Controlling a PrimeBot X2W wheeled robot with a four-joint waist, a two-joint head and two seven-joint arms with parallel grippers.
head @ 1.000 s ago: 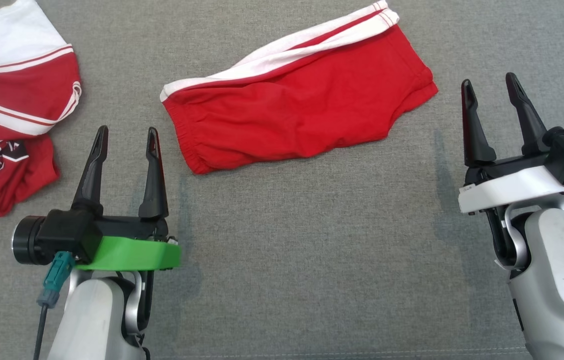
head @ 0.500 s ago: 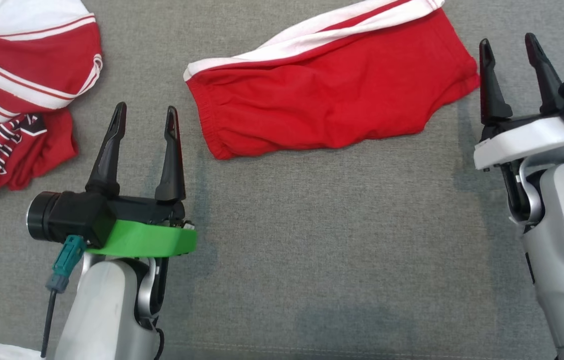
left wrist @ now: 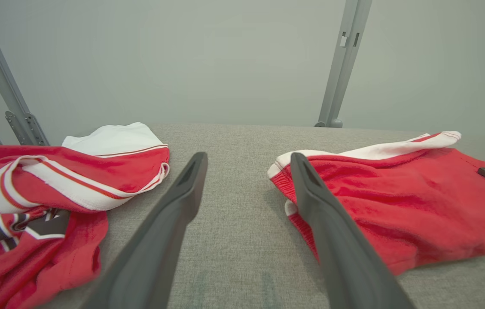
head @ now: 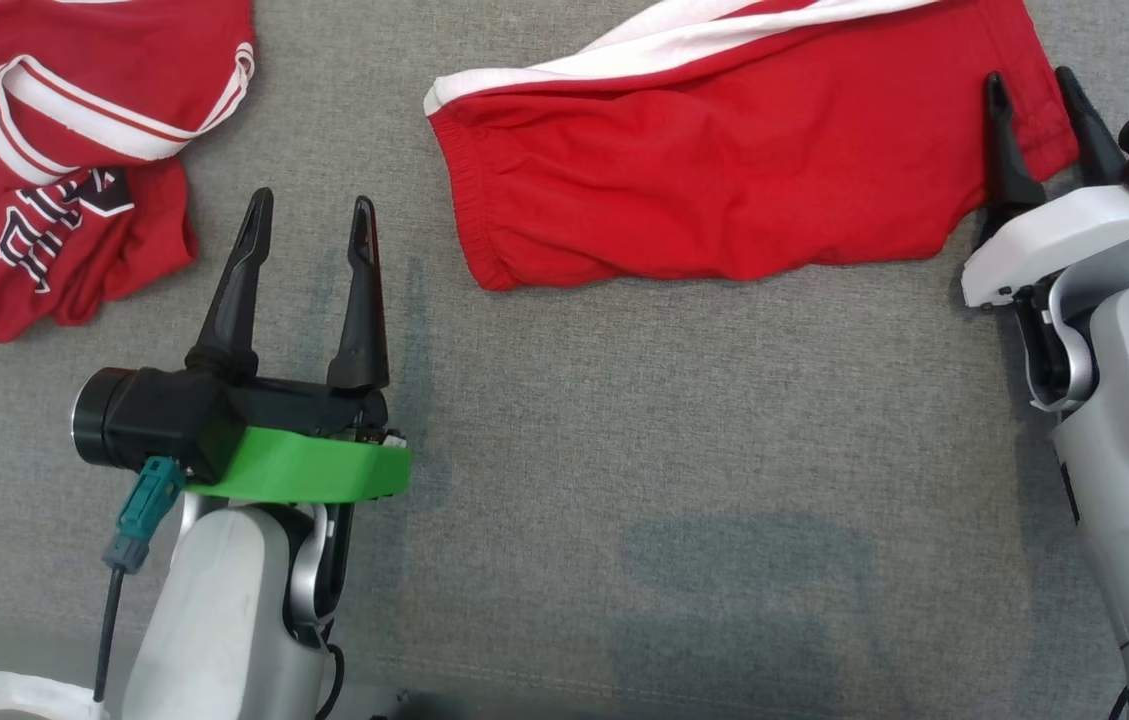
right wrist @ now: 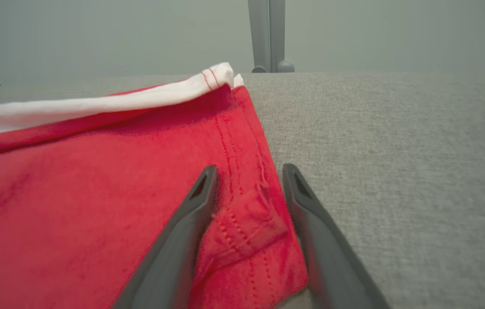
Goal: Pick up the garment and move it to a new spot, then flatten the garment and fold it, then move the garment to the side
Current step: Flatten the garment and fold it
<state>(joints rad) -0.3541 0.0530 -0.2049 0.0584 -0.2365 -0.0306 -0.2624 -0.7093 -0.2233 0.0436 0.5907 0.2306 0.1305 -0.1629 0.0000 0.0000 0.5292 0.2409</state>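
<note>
Head view, with both wrist views. A pair of red fabric shorts with a white side stripe (head: 704, 190) lies spread and lightly wrinkled on the far middle-to-right part of the grey cloth-covered worktop (head: 674, 450), with the elastic waistband to the robot's left and the leg hem to its right. A crumpled red and white jersey with dark lettering (head: 54, 160) lies at the far left, well apart from the shorts.

The left hand (head: 312, 205) has its two dark fingers spread wide. It holds nothing and stands over bare worktop between the jersey and the waistband. In the left wrist view (left wrist: 247, 159) the jersey (left wrist: 53, 184) shows to one side of the fingers and the shorts (left wrist: 397, 201) to the other.

The right hand (head: 1031, 78) is at the right-hand hem corner of the shorts. Its fingers are apart, not pinching. In the right wrist view (right wrist: 251, 169) the stitched hem corner (right wrist: 251, 223) lies between them, one finger over the red cloth (right wrist: 96, 193) and the other along its edge beside the grey surface. Whether the tips touch the cloth cannot be told.

A grey metal post (right wrist: 268, 34) stands at the far edge of the worktop.
</note>
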